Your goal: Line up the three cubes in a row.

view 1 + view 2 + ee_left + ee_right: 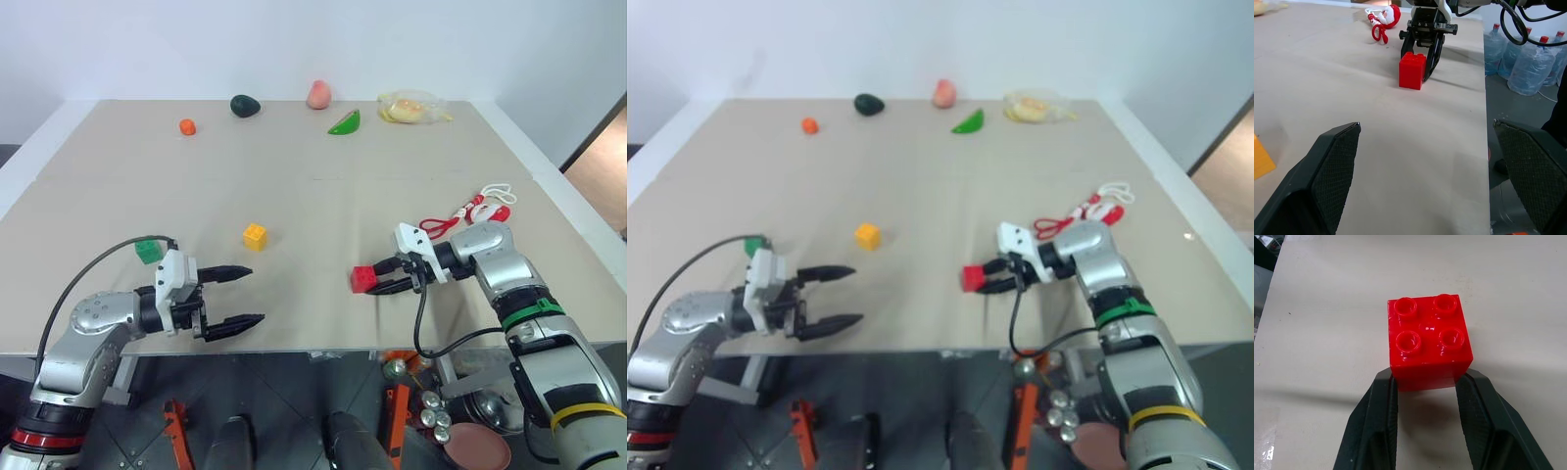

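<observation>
My right gripper (373,279) is shut on the red cube (362,279), one finger on each side, near the table's front edge right of centre. In the right wrist view the fingertips (1385,382) press the cube's (1427,340) lower sides, its studs facing up. It looks to be resting on the table, but I cannot tell for sure. The yellow cube (255,235) sits alone left of centre. The green cube (149,251) lies further left, just behind my left gripper (255,294), which is open with nothing in it and points toward the red cube (1412,71).
A red toy with white cord (475,209) lies just beyond my right arm. Along the far edge stand an orange ball (187,126), a dark green fruit (245,106), a pink fruit (318,94), a green curved piece (345,122) and a yellow bag (411,107).
</observation>
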Tool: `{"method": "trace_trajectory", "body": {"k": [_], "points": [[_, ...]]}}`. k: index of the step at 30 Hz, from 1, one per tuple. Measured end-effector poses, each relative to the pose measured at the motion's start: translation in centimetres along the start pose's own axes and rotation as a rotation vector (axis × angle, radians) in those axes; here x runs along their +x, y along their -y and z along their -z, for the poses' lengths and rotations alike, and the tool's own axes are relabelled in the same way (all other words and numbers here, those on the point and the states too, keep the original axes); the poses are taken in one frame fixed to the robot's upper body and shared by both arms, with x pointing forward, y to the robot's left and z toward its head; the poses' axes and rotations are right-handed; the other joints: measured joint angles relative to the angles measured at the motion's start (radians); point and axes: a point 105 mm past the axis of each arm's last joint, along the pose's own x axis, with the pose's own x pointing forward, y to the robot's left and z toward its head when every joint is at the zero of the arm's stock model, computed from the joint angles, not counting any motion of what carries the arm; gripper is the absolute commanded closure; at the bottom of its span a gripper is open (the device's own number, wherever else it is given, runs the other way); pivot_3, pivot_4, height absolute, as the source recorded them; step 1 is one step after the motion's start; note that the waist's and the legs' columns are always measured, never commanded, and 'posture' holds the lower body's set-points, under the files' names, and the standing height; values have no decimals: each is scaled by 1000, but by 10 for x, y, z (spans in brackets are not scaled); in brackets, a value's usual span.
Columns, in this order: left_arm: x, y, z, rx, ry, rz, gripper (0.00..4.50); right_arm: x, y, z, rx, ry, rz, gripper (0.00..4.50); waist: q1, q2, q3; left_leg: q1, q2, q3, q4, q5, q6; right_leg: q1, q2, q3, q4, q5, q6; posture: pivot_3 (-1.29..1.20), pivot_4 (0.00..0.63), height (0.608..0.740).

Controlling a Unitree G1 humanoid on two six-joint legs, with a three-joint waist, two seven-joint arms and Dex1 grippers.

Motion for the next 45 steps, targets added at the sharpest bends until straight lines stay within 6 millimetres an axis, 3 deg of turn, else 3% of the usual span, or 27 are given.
{"method": "trace_trajectory", "body": {"k": [2, 4, 11, 17, 21, 28, 32, 33, 36, 37, 39, 45], "points": [[0, 0, 0, 0, 1, 0, 0, 0, 0, 0, 0, 0, 1, 3336, 0, 0, 0, 0, 0, 0, 0, 0, 0, 0, 0, 0, 0, 0, 0, 0, 150, 740], [0, 0, 0, -2, 1, -1, 0, 0, 0, 0, -2, -1, 4, 2274, 0, 0, 0, 0, 0, 0, 0, 0, 0, 0, 0, 0, 0, 0, 0, 0, 150, 740], [0, -1, 0, 0, 2, -3, 0, 7, -1, 1, -22, 0, 0, 10, -9, 0, 0, 3, 0, 1, 1, 1, 0, 1, 0, 0, 0, 5, -3, 0, 150, 740], [-1, 0, 3, -9, -1, -8, 0, 3, 2, 3, -6, -16, 11, 10, -10, 0, 0, 6, 0, 1, 1, 3, -1, 4, 0, 0, 0, 5, -3, 0, 150, 740], [-4, 0, 7, -26, -3, -33, 0, -22, 12, 4, -23, -73, 74, 10, -7, 0, 0, 3, 0, 2, 0, 3, -1, 0, -1, 0, 0, 4, -3, 0, 150, 740], [-3, 4, 11, -72, 34, -80, 0, -77, 36, -39, -84, 21, 242, 10, -5, 0, 0, 0, 2, 2, -4, 2, -1, -4, 0, 0, 0, 2, -3, 0, 150, 740], [-4, 0, 12, -85, 54, -136, 0, -90, 38, -47, -74, 71, 277, 10, -5, 0, 0, 0, 1, 3, -3, 2, -1, -4, -1, 1, 0, 1, -3, 0, 150, 740], [-4, -2, 12, -88, 63, -168, 0, -90, 39, -51, -66, 105, 286, 10, -5, 0, 0, 0, 1, 3, -3, 2, -1, -3, -1, 1, 0, 2, -3, 0, 150, 740], [-11, -18, 15, -117, 97, -389, 0, -83, 44, -92, -74, 333, 320, 10, -16, 0, 0, 2, 2, 4, -2, 2, -1, -3, 0, 1, 1, 3, -3, 0, 150, 740], [-12, -19, 15, -119, 99, -400, 0, -82, 44, -95, -77, 342, 320, 10, -16, 0, 0, 2, 2, 4, -2, 2, -1, -3, 0, 1, 2, 3, -3, 0, 150, 740], [-28, -33, 18, -161, 111, -598, 0, -71, 39, -118, -85, 454, 309, 10, -15, 0, 0, 2, 3, 2, -2, 2, -1, -3, 2, 1, 3, 3, -3, 0, 150, 740], [-85, -61, 37, -272, 49, -1096, 0, -29, 3, -124, -21, 541, 191, 10, -1, 0, 0, -1, 3, -1, -1, 2, -1, -3, 3, -1, 3, 2, -2, 0, 150, 740]]}}
